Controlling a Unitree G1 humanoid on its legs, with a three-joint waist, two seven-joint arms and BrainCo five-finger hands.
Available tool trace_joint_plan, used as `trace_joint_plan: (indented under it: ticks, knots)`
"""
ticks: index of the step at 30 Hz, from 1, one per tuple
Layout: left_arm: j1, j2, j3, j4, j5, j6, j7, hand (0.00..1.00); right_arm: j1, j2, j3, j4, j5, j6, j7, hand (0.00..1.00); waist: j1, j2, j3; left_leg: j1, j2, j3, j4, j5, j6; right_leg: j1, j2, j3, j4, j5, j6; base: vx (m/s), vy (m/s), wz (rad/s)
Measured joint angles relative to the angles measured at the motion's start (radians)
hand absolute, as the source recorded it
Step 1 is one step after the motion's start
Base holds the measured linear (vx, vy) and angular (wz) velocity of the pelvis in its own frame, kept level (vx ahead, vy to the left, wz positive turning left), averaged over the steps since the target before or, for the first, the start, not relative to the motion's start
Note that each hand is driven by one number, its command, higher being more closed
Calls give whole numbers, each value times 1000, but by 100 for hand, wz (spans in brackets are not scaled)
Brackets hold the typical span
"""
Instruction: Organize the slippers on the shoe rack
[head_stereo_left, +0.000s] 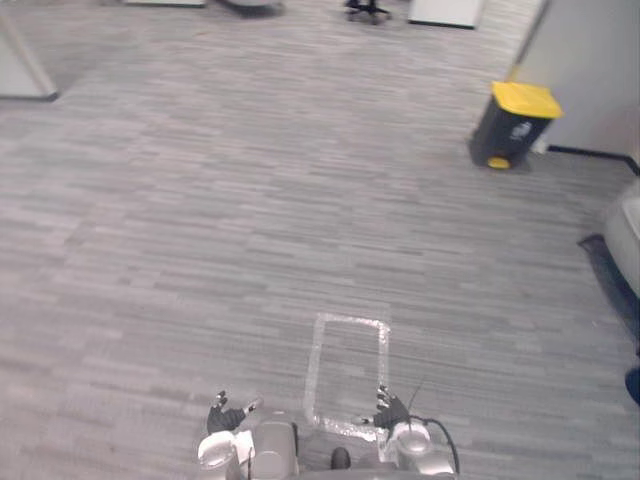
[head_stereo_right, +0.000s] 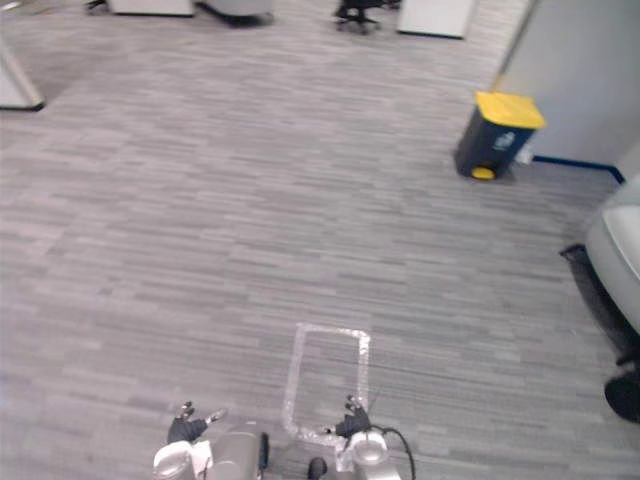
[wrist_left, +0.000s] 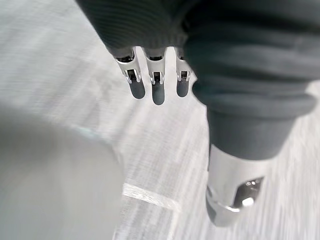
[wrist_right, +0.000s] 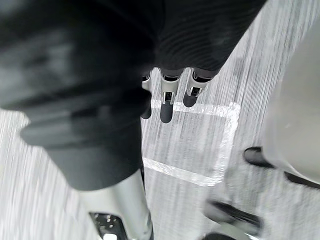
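Left hand (head_stereo_left: 226, 417) and right hand (head_stereo_left: 390, 409) hang empty, fingers apart.
Risk: while searching, I steer into the bin (head_stereo_left: 513, 125) far right.

No text, number or sign can be read. Far right, the dark bin (head_stereo_left: 503, 138) with a yellow lid (head_stereo_left: 526, 98) carries a pale label (head_stereo_left: 521, 129); its print is too small to read.

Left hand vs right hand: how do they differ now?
Left hand hangs left of the tape rectangle, apart from it; right hand is at its near right corner. Left hand's fingers overlie bare carpet, right hand's the tape. Both open, empty.
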Motion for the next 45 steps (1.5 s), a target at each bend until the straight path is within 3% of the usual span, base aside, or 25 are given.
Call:
trace_joint_plan:
  ticks: [1,2,4,5,6,7,8,10,14,16,17,19,20,22,23,25,28,30,31,32,33,34,35,39,45]
  knots:
    - [8,-7,0,0,-13,-2,0,0,8,0,-2,8,-1,1,1,0,6,17,-13,18,2,17,17,106,-21,0,0,58,64,-66,24,544,455,-131]
    - [15,-2,1,-4,-27,-5,-1,0,15,0,6,8,-1,1,7,0,8,4,-25,15,4,83,59,110,2,1,-23,77,88,-97,36,475,393,-129]
    - [14,1,10,-5,-30,-14,0,0,21,0,5,0,-4,0,10,0,35,-19,-38,38,16,182,79,65,29,-35,-56,73,175,-98,58,387,314,-149]
    - [14,5,10,1,-35,-13,0,0,23,0,8,-10,-9,0,13,0,31,-22,-39,71,31,241,87,39,53,-62,-80,4,241,-80,104,407,342,-153]
    - [14,6,10,3,-35,-12,-1,0,25,0,8,-13,-9,0,14,0,31,-21,-39,83,33,256,87,30,60,-74,-90,-24,268,-75,114,268,251,-129]
    - [14,11,9,21,-38,-13,0,0,24,0,7,-11,-9,-1,19,0,29,-17,-34,144,45,321,77,2,79,-115,-155,-172,390,-66,137,253,214,-117]
    - [13,13,7,32,-39,-13,0,0,28,-1,9,-7,-10,-1,25,0,25,-15,-31,197,52,368,62,-19,88,-137,-225,-318,470,-78,115,239,195,-118]
    - [4,25,4,70,-39,-12,-2,0,14,-11,30,14,-14,-2,33,0,17,-13,-31,275,71,422,11,-25,90,-147,-279,-476,467,-106,91,259,143,-93]
    - [-12,48,-31,109,-38,-9,-4,0,-23,-18,58,56,-48,-4,40,0,1,-10,-31,346,113,499,-79,-20,83,-205,-243,-568,253,-63,99,182,26,-63]
    - [-17,65,-55,120,-36,-6,-11,0,-35,-23,56,73,-49,-4,40,0,-8,-24,-28,370,96,517,-102,-17,73,-212,-232,-561,102,64,84,218,-70,-41]
    - [-28,72,-74,132,-32,0,-24,0,-43,-39,53,75,-49,-6,40,0,-24,-18,-17,387,93,481,-102,-32,49,-198,-217,-535,65,151,48,175,-87,-9]
    - [-36,57,-78,139,-17,5,-30,0,-42,-57,45,80,-48,-6,39,0,-28,2,-18,384,111,462,-97,-31,44,-188,-192,-535,34,144,47,170,-122,-7]
    - [-44,46,-81,131,0,5,-43,0,-41,-64,24,73,-48,-10,38,0,-31,22,-7,326,150,441,45,-47,19,-161,-156,-539,-18,128,49,163,-144,-6]
    - [-45,41,-70,112,10,4,-44,0,-36,-64,6,68,-47,-6,34,0,-23,32,-1,256,189,416,228,-39,17,-128,-127,-536,-46,124,42,158,-112,-28]
    - [-39,34,-58,93,17,4,-43,0,-29,-65,6,61,-47,-6,29,0,-20,44,4,201,235,408,415,8,18,-83,-92,-507,-55,110,26,226,-85,-56]
    - [-36,26,-41,92,24,4,-43,0,-26,-64,3,63,-46,-5,25,0,-14,40,3,160,245,378,498,-24,14,-57,-75,-459,-53,94,18,244,-27,-83]
    - [-34,19,-41,84,24,3,-42,0,-30,-64,-5,64,-42,-5,18,0,-11,35,3,118,182,323,358,-88,17,-49,-76,-354,-62,97,16,236,64,-110]
    - [-35,19,-41,80,24,3,-41,0,-33,-60,-10,64,-40,-4,14,0,-2,32,5,112,112,181,179,-90,7,-49,-85,-286,-58,102,34,249,194,-119]
    - [-36,15,-38,75,22,2,-41,0,-34,-52,-23,64,-40,-4,9,0,5,23,10,114,48,38,54,-70,5,-49,-101,-226,-40,86,57,186,182,-83]
    - [-38,13,-36,74,21,2,-40,0,-34,-52,-23,64,-40,-4,9,0,6,23,10,114,36,7,28,-60,4,-49,-104,-211,-34,81,63,270,295,-119]
    - [-44,1,-21,75,19,2,-39,0,-30,-51,-23,64,-40,-2,9,0,17,36,8,129,15,-69,-22,19,-32,-51,-107,-153,-10,62,90,184,218,-94]
    - [-44,-4,-19,78,18,2,-38,0,-27,-50,-22,64,-39,-2,9,0,26,43,4,148,10,-65,-30,72,-33,-53,-100,-131,-4,57,102,309,389,-121]
    - [-41,10,-19,77,19,1,-39,0,-23,-28,-24,66,-39,-1,11,0,31,18,-6,163,-3,1,-28,61,2,-34,-123,-84,-27,63,119,220,302,-81]
    - [-38,20,-4,80,14,2,-40,0,-9,-8,-14,67,-41,0,17,0,37,-16,-32,215,-21,143,-56,35,53,-18,-177,-23,-87,90,147,182,302,-99]
    - [-37,20,-12,98,20,3,-40,0,14,-4,-33,64,-47,0,22,0,33,-19,-41,321,-19,253,-133,34,69,-36,-208,-89,-35,100,166,114,84,-54]
